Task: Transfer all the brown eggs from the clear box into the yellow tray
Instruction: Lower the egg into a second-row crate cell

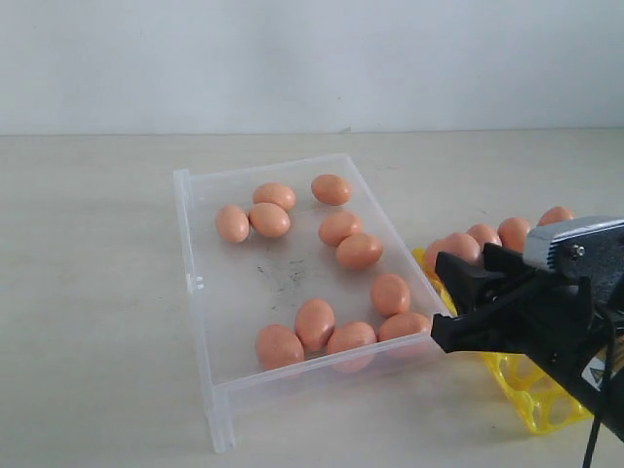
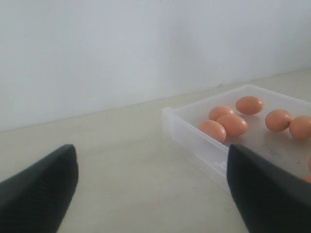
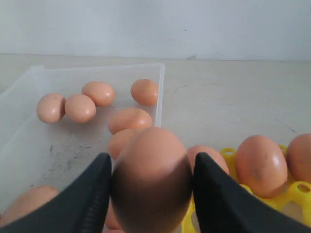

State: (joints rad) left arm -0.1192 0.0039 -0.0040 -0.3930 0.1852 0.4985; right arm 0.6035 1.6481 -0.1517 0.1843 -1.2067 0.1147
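R fingers (image 3: 91, 199) on egg (image 3: 151, 179), beige tabletop (image 1: 88, 292)

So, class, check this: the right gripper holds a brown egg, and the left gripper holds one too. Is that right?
No. The left gripper is open and holds nothing, as the left wrist view shows. The right gripper does hold a brown egg.

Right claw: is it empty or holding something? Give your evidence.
Holding: the right claw has a brown egg clamped between its two fingers.
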